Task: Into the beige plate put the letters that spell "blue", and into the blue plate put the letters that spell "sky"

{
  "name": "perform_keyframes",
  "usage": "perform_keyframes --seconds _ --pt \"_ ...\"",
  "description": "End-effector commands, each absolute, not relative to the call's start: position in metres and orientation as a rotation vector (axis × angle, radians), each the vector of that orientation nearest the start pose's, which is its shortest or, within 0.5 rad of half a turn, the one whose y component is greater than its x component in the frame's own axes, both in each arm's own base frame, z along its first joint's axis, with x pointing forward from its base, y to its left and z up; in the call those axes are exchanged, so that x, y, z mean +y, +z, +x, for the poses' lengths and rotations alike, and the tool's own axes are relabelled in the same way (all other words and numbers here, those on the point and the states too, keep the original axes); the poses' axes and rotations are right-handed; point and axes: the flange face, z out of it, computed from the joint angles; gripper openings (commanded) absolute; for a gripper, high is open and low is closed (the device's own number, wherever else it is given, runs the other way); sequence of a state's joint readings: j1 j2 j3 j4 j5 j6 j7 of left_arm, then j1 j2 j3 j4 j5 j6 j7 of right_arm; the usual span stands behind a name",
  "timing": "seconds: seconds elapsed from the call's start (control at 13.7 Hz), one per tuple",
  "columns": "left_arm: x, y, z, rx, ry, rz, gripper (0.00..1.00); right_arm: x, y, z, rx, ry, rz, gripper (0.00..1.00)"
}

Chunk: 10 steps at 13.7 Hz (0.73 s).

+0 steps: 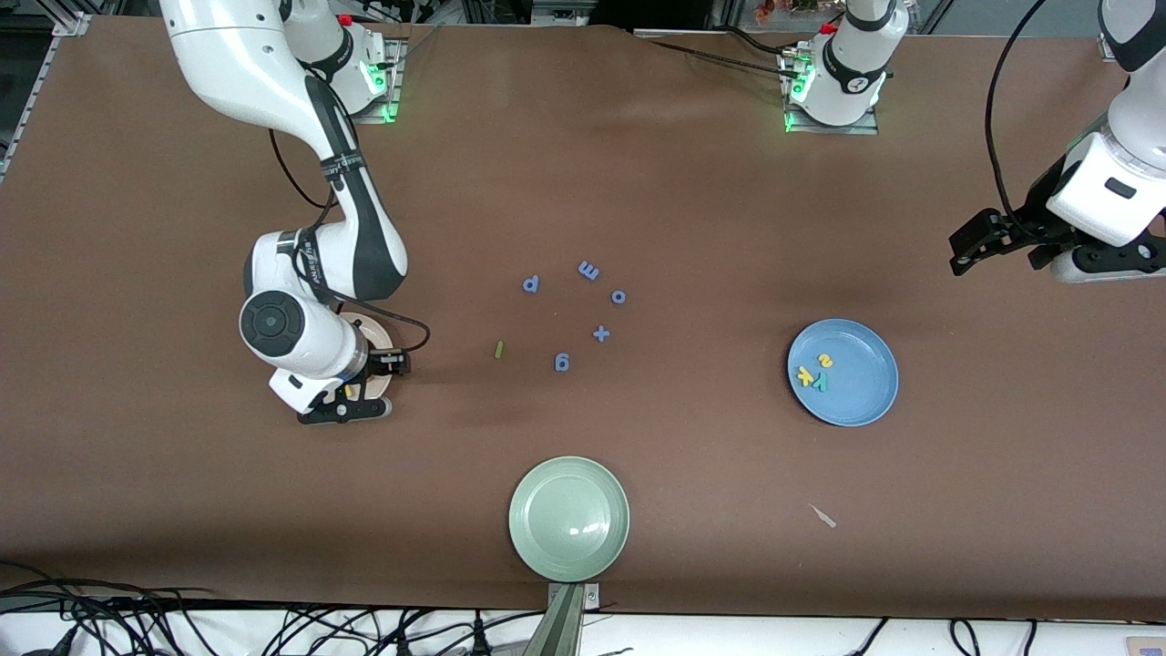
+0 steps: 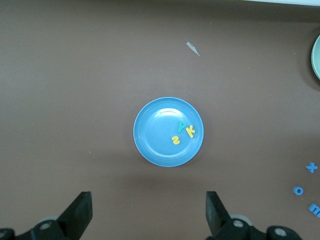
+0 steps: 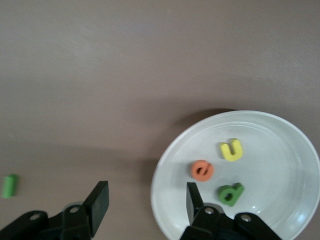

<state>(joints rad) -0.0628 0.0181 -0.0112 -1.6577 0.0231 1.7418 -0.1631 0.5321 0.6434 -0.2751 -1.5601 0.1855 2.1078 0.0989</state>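
Right wrist view shows the beige plate (image 3: 280, 150) holding the orange e (image 3: 202, 170), the yellow u (image 3: 232, 150) and the dark green b (image 3: 230, 193), apart from one another. The light green l (image 1: 499, 349) lies on the bare table (image 1: 692, 182), well apart from that plate toward the middle. The right gripper (image 3: 145, 202) hangs over the plate's edge, fingers spread and holding nothing. The blue plate (image 1: 865, 401) sits toward the left arm's end, with the yellow s (image 1: 825, 361), yellow k (image 1: 805, 374) and teal y (image 1: 821, 384) clustered in it, not all touching. The left gripper (image 2: 147, 212) waits spread wide above the table. Blue letters (image 1: 583, 310) lie mid-table; a pale green plate (image 1: 537, 547) sits nearest the camera.
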Motion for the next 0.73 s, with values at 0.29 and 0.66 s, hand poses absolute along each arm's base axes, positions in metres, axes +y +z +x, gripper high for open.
perform_keyframes --seconds 0.29,0.66 --pt "-0.038 0.592 0.556 -0.047 -0.004 -3.118 1.0 0.307 0.268 0.639 -0.015 0.08 -3.132 0.78" --pt "-0.049 0.598 0.563 -0.021 -0.025 -3.119 1.0 0.357 0.238 0.622 0.0 0.014 -3.083 0.78"
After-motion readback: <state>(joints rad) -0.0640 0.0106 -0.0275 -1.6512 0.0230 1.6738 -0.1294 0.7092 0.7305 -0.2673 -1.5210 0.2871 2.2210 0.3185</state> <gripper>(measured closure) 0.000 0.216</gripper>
